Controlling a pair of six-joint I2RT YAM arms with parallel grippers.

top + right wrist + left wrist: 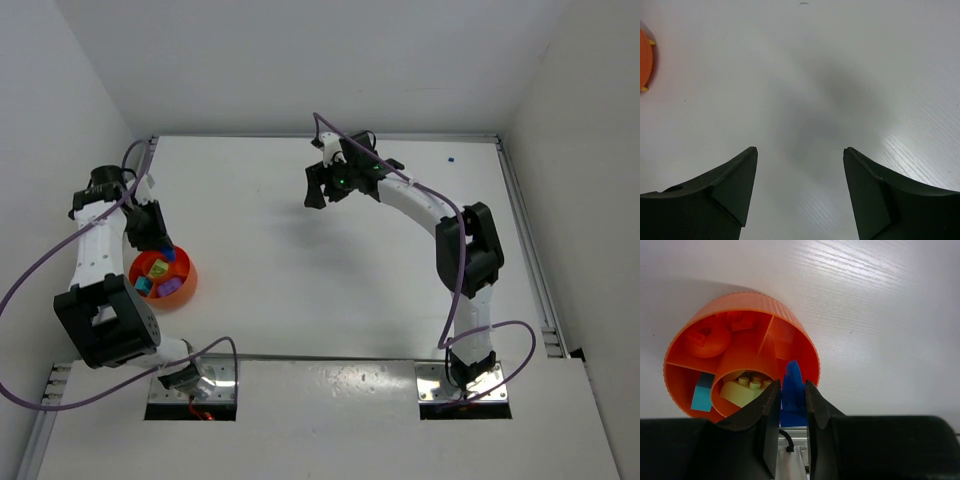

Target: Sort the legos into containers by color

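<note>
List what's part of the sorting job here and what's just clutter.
Job:
- orange bowl
- blue brick pinched in the left hand
- yellow brick, cyan brick, orange piece in its compartments
- loose blue bit, far right
- right hand, open, empty

Just there:
- purple cables
- metal base plates

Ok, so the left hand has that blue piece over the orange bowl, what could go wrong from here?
The blue piece is pinched in the left hand right beside the wall of the orange bowl's middle cup. Released here, it might drop in with the yellow brick, or bounce out. The fingers hang close to the rim, so lowering could nudge the bowl.
</note>
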